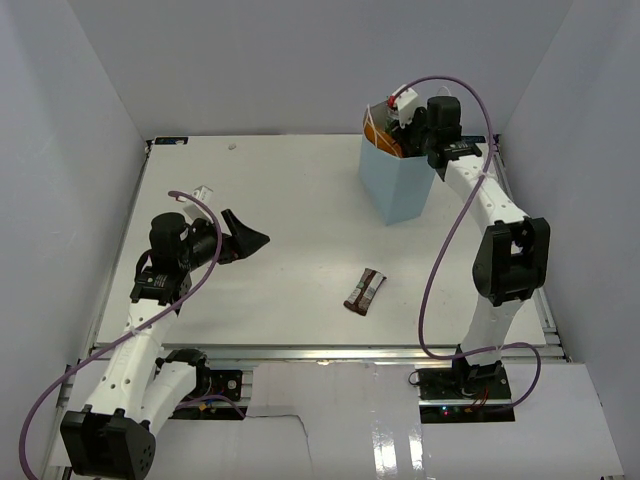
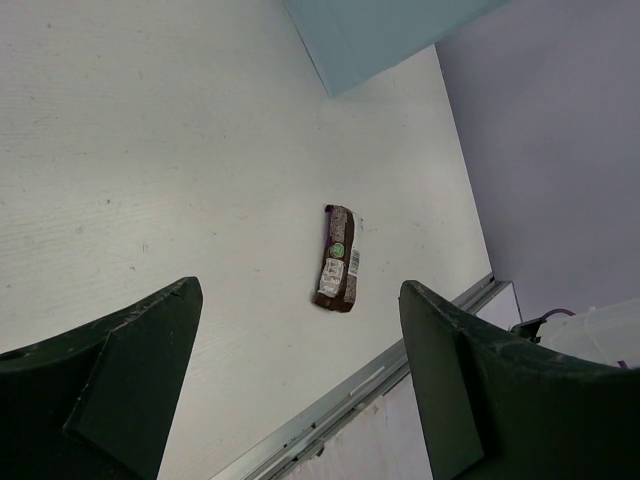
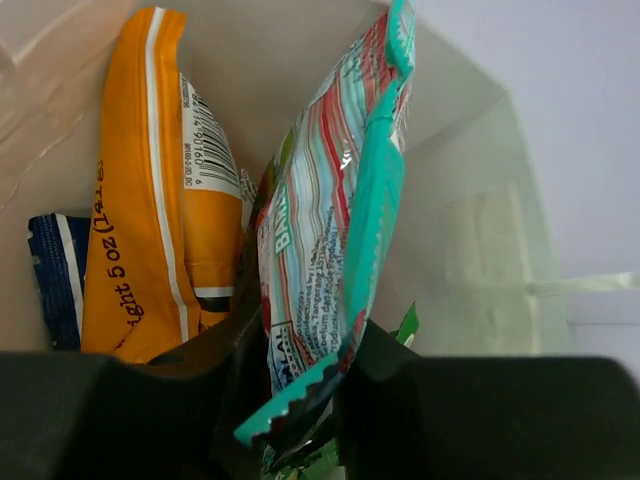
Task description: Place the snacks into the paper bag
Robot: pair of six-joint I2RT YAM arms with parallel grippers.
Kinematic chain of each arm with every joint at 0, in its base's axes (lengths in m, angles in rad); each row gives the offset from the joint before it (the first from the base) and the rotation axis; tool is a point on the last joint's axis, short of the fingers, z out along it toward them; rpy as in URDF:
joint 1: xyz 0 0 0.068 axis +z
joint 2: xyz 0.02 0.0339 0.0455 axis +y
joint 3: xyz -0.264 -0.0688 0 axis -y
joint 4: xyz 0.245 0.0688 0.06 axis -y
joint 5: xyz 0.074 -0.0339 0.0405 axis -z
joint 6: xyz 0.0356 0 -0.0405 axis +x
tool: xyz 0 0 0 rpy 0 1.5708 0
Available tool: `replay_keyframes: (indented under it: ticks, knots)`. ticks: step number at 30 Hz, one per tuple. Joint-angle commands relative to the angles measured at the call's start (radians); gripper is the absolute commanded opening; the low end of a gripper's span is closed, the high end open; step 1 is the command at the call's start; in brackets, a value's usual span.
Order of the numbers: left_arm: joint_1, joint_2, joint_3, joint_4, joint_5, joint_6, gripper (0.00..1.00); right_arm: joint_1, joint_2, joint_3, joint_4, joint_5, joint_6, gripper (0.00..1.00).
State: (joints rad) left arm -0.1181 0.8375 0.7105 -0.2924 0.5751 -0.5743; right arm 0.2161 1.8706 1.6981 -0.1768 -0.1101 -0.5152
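Right claw [image 3: 300, 400] pinches teal-green-red pouch [image 3: 330, 220] in paper bag [image 3: 470, 230]; orange chip bag [image 3: 140, 200] at frame left reads "5 oz"; left claw [image 2: 300, 370] wide.

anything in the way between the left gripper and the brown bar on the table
Nothing visible. The left gripper, with its jaws wide open, faces the dark brown bar, and only white table surface shows between them. The paper bag stands farther back, apart from the bar and off that line.
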Motion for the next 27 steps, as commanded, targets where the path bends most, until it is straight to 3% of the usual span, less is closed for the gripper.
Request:
replay_keyframes:
  ticks: [1,3,4,7,13,16,19,20,22,26,27]
  knots:
    - [-0.003,-0.015,0.007,-0.002,-0.009,0.019,0.91,-0.015,-0.013,0.014,-0.018,-0.077,-0.011,0.4]
    - [-0.003,-0.011,0.017,-0.011,-0.009,0.024,0.91,-0.026,-0.042,0.021,-0.032,-0.132,0.013,0.51]
    - [-0.003,-0.005,0.029,-0.013,-0.009,0.028,0.91,-0.029,-0.054,0.037,-0.036,-0.143,0.039,0.62]
    - [-0.003,0.009,0.044,-0.019,-0.012,0.03,0.93,-0.04,-0.106,0.09,-0.064,-0.187,0.085,0.78]
    - [-0.003,0.051,0.098,-0.027,-0.034,0.03,0.96,-0.047,-0.232,0.179,-0.127,-0.267,0.112,0.84]
    - [-0.003,0.067,0.15,-0.043,-0.049,0.039,0.97,-0.047,-0.304,0.176,-0.191,-0.385,0.087,0.85]
    - [-0.003,0.075,0.184,-0.048,-0.054,0.045,0.98,-0.047,-0.373,0.118,-0.341,-0.655,-0.038,0.86]
    - [-0.003,0.077,0.187,-0.048,-0.054,0.044,0.98,-0.044,-0.392,0.056,-0.383,-0.791,-0.086,0.85]
    - [-0.003,0.078,0.181,-0.047,-0.05,0.039,0.98,-0.026,-0.438,-0.03,-0.47,-0.858,-0.095,0.84]
    - [-0.003,0.069,0.144,-0.037,-0.041,0.014,0.98,0.107,-0.537,-0.325,-0.497,-0.702,-0.062,0.79]
    - [-0.003,0.061,0.13,-0.034,-0.041,0.004,0.98,0.13,-0.562,-0.469,-0.465,-0.656,0.008,0.8]
